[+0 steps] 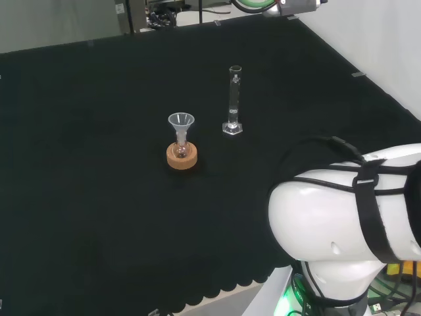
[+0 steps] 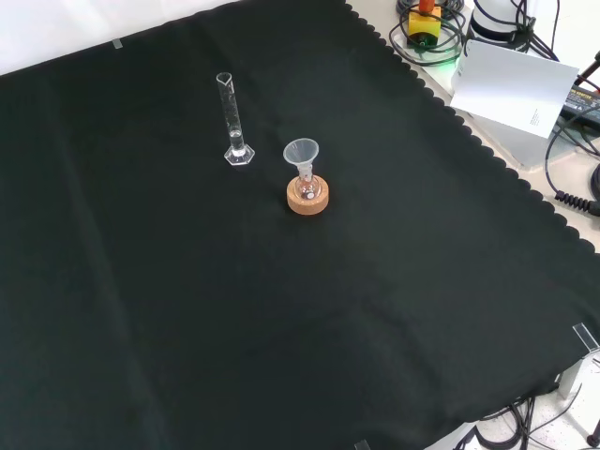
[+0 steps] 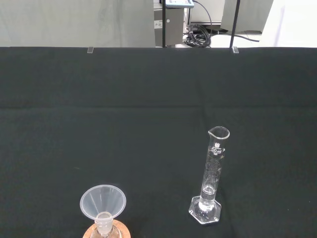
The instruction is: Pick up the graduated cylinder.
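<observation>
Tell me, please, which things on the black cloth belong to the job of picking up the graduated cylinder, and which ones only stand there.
For the job:
- graduated cylinder, upright on its base, apart from the rest

Only standing there:
- funnel, sitting in a small flask
- cork ring under that flask

In the head view we saw the tall clear glass graduated cylinder (image 1: 233, 99) standing right of the clear funnel (image 1: 181, 124). The funnel sat in a small flask on a round cork ring (image 1: 181, 157).

Graduated cylinder (image 1: 233, 100): slim, clear, upright on a hexagonal foot, upper centre of head view, upper left of centre in front view (image 2: 234, 122), untouched.
</observation>
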`<state>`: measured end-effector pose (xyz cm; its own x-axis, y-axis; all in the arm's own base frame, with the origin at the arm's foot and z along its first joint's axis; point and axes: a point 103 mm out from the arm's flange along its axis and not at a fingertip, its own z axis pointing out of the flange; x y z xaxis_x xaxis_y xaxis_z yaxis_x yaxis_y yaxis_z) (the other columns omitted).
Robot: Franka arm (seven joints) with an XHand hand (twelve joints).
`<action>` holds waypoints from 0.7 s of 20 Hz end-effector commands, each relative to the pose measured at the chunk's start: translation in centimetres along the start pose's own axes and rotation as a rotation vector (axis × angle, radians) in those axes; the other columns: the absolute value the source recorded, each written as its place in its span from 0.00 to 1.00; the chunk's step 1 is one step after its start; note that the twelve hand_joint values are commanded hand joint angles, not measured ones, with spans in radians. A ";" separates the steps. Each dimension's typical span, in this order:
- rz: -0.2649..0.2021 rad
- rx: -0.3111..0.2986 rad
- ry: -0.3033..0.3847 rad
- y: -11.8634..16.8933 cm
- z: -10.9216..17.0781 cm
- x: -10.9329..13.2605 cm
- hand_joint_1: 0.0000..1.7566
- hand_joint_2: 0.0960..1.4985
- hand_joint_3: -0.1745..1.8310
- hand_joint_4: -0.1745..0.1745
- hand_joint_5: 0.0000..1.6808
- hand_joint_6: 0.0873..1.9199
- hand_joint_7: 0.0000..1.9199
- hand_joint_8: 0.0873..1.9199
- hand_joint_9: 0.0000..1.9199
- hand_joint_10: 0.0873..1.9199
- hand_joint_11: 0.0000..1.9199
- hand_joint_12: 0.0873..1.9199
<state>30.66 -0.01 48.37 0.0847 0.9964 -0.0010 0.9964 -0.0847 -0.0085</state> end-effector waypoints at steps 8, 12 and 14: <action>0.000 -0.012 -0.018 0.0 -0.3 0.4 0.01 0.92 0.11 0.41 0.17 0.00 0.02 0.25 0.25 0.00 0.03 0.70; 0.006 -0.011 -0.026 0.1 -0.1 0.2 0.02 0.92 0.11 0.41 0.17 0.00 0.02 0.25 0.25 0.00 0.03 0.70; 0.017 -0.005 -0.032 0.4 0.2 0.2 0.02 0.92 0.11 0.41 0.17 0.00 0.02 0.25 0.25 0.00 0.03 0.70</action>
<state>30.72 -0.05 48.55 0.0807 0.9967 -0.0081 0.9967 -0.0806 0.0039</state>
